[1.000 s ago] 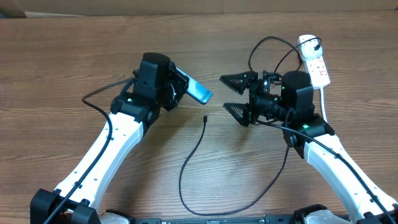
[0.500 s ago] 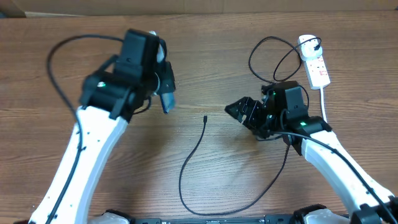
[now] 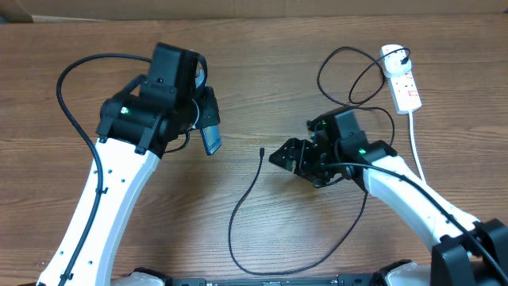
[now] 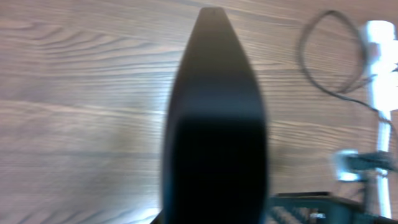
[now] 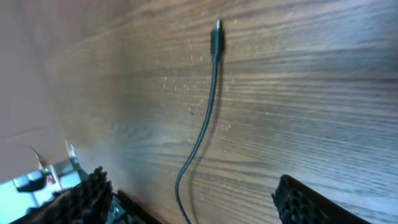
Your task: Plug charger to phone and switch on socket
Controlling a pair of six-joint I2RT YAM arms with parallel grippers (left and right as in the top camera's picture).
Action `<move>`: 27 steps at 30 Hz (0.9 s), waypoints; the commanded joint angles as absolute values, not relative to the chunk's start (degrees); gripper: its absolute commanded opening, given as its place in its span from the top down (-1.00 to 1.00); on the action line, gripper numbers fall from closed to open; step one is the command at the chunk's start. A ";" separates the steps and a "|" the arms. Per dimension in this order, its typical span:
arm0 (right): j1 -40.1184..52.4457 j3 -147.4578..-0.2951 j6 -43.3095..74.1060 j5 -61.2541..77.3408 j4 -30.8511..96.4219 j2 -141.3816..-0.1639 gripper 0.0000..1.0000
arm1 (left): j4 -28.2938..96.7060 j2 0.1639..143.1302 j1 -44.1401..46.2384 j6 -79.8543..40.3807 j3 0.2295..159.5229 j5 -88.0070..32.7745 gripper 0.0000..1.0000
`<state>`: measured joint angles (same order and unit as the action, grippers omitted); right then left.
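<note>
From overhead I have the whole layout. My left claw [image 3: 208,127] is clamped on the phone [image 3: 211,143], holding it up off the wooden table [image 3: 262,63], edge towards the camera, so it reads as a thin dark slab with a sliver of blue. The left wrist camera gives me far less: the phone fills the middle as a blurred black tapering shape, and I cannot see any screen or port there. It does catch the socket [image 4: 379,37] at its right edge, white and out of focus, with a black loop of cable beside it.

The charger [image 3: 231,229] lies on the table as a long, thin black line, curving from near the front edge up to its connector tip [image 5: 216,30], which rests free on the wood between the two arms. Only the right wrist view shows that tip sharply: a short, stiff black barrel with a small metal end, lying across the grain. The right claw [image 3: 287,156] sits low, just right of the tip, not touching it. Its ridged black fingers [image 5: 305,202] stand wide apart at the bottom corners of that view.

The socket is a glossy white strip with red markings at the far right of the table, well apart from both claws, with a thick white cord [image 3: 414,135] trailing from it.
</note>
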<state>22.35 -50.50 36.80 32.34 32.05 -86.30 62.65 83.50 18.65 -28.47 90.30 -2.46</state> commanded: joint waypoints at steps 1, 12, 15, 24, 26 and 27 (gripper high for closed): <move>22.87 -62.17 30.15 24.95 44.45 -90.17 -0.74 | 59.48 83.00 14.20 -23.31 90.54 -19.86 0.92; 23.64 -66.57 31.66 17.98 39.46 -93.47 -0.90 | 59.72 83.15 1.91 -16.64 90.48 -40.88 0.92; 24.64 -66.39 33.30 16.36 38.87 -95.44 -0.74 | 60.01 83.15 1.04 -16.60 90.45 -41.89 0.92; 31.14 -66.37 42.81 5.67 37.71 -99.90 -0.30 | 59.35 83.46 0.93 -20.34 90.45 -30.59 0.92; 32.56 -66.37 44.69 3.25 37.50 -100.75 -0.24 | 59.64 84.03 0.86 -20.34 90.45 -30.30 0.91; 33.10 -66.37 45.01 3.01 37.17 -101.21 -0.23 | 59.83 84.47 0.86 -20.29 90.45 -30.50 0.91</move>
